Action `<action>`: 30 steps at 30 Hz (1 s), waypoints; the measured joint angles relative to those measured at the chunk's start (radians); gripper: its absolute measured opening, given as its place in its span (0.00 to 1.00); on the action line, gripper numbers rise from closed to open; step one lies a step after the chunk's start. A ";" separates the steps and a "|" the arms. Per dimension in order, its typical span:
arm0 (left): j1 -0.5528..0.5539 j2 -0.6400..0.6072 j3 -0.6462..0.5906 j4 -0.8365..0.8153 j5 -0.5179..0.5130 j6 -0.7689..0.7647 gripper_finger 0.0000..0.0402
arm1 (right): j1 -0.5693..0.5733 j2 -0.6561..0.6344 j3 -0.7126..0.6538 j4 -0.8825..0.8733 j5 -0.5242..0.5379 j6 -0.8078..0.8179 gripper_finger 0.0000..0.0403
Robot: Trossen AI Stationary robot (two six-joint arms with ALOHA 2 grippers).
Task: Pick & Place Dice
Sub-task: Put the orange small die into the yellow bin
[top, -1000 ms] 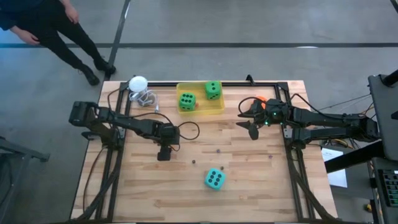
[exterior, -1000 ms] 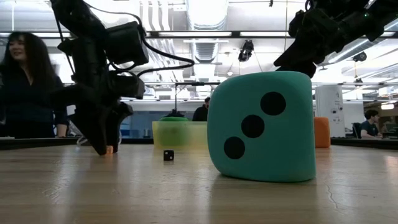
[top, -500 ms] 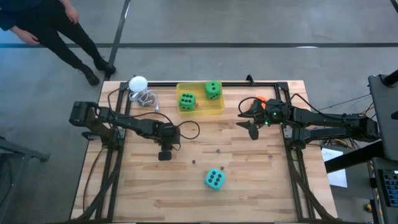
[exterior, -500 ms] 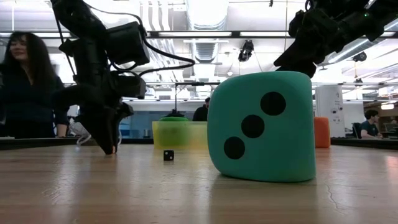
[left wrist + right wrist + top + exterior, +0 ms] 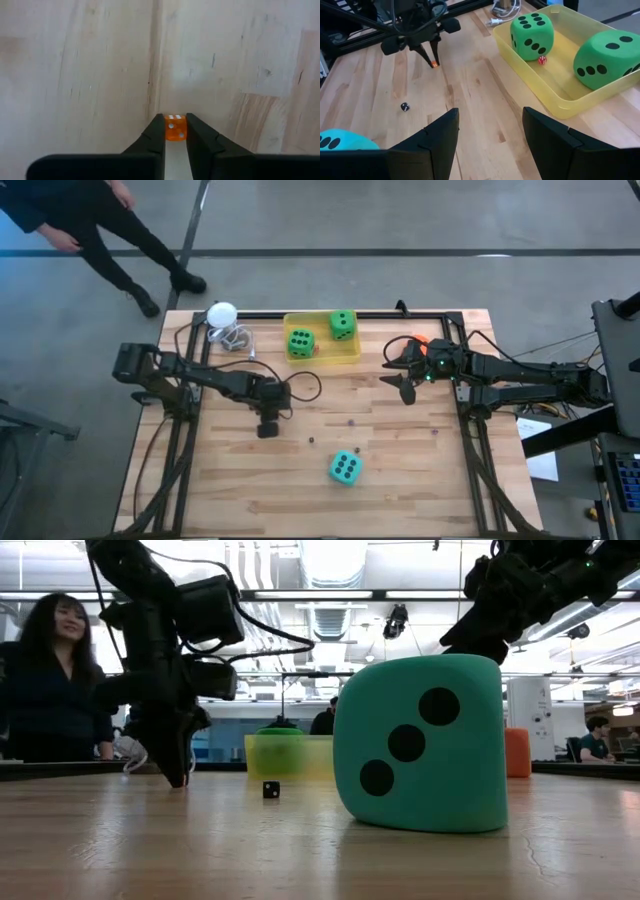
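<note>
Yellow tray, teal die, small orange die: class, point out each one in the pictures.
yellow tray (image 5: pixel 352 357), high view, its near rim.
teal die (image 5: pixel 345 468), high view, its top face.
small orange die (image 5: pixel 175 127), left wrist view, its side between the fingers.

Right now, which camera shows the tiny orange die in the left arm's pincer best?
The left wrist view: the tiny translucent orange die sits close up, clamped between the left pincer fingertips. The right wrist view shows an orange speck at those tips; the high view hides it, and the low view does not show it clearly.

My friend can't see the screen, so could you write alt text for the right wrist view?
A yellow tray holds two green dice and a tiny red die. Beyond, the left gripper pinches a tiny orange die above the wooden table.
</note>
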 joint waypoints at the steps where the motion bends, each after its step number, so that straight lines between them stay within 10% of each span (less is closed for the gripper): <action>1: 0.000 -0.004 0.009 -0.004 0.014 -0.015 0.11 | 0.000 0.000 0.000 0.000 0.000 0.000 0.53; 10: -0.001 -0.141 0.094 0.049 0.007 -0.128 0.11 | 0.004 0.000 0.000 0.007 0.000 -0.035 0.53; 16: 0.000 -0.287 -0.002 0.398 -0.001 -0.248 0.11 | 0.083 0.002 0.000 0.094 0.032 -0.153 0.53; 24: 0.016 -0.329 -0.210 1.093 0.003 -0.440 0.11 | 0.373 0.012 0.000 0.297 0.393 -0.507 0.53; 30: 0.023 -0.307 -0.238 1.274 0.003 -0.446 0.11 | 0.530 0.126 0.035 0.478 0.596 -0.747 0.53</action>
